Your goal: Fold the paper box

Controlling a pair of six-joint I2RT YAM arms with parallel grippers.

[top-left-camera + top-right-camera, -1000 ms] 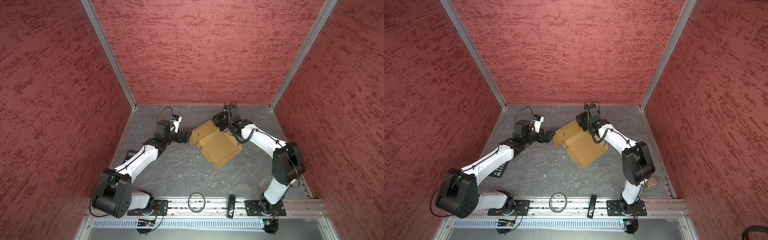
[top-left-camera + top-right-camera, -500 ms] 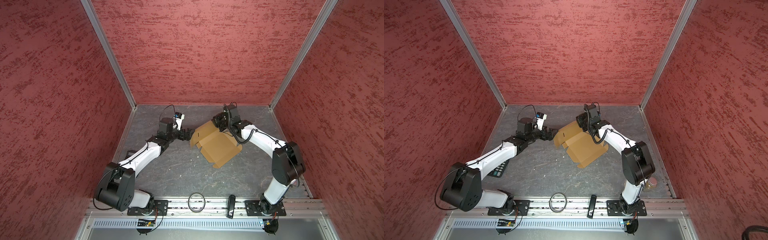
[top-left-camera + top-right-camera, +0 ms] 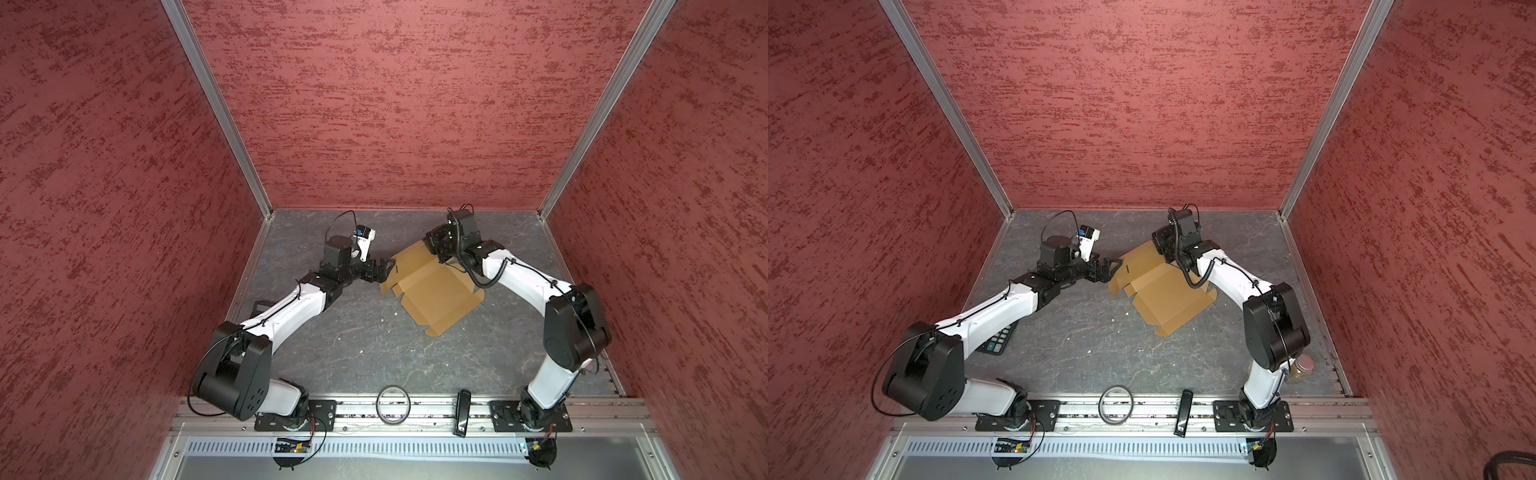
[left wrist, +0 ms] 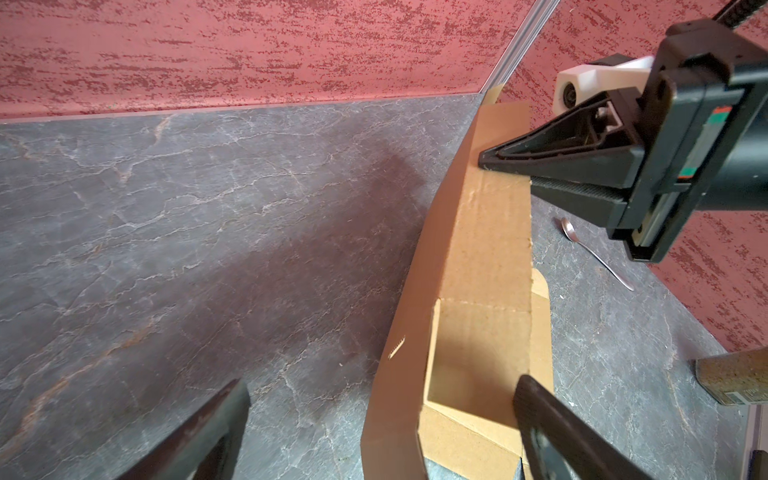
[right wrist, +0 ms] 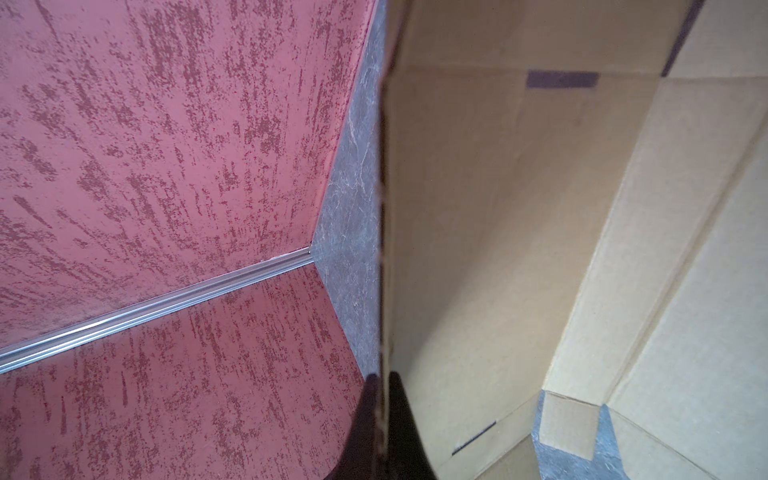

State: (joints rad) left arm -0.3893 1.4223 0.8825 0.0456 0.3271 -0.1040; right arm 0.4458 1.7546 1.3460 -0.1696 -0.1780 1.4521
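The paper box [image 3: 436, 291] [image 3: 1163, 295] is a tan cardboard sheet lying partly folded at mid-table, its far flap raised. My right gripper [image 3: 436, 251] [image 3: 1162, 246] is shut on that flap's upper edge; in the right wrist view its tips [image 5: 383, 380] pinch the thin edge of the paper box [image 5: 498, 249]. My left gripper [image 3: 386, 268] [image 3: 1113, 268] is open at the flap's left end. In the left wrist view the left gripper [image 4: 382, 415] straddles the upright wall of the paper box [image 4: 486, 249], touching nothing, with the right gripper [image 4: 486, 162] clamped further along.
A spoon [image 4: 594, 253] lies on the table to the right of the box. A cork-lidded jar [image 3: 1304, 368] stands beside the right arm's base. A calculator [image 3: 996, 340] lies under the left arm. A ring [image 3: 393, 404] and a black bar [image 3: 462, 411] rest on the front rail.
My left gripper has moved right, up to the left end of the raised flap. The right gripper has stayed put, holding the flap.
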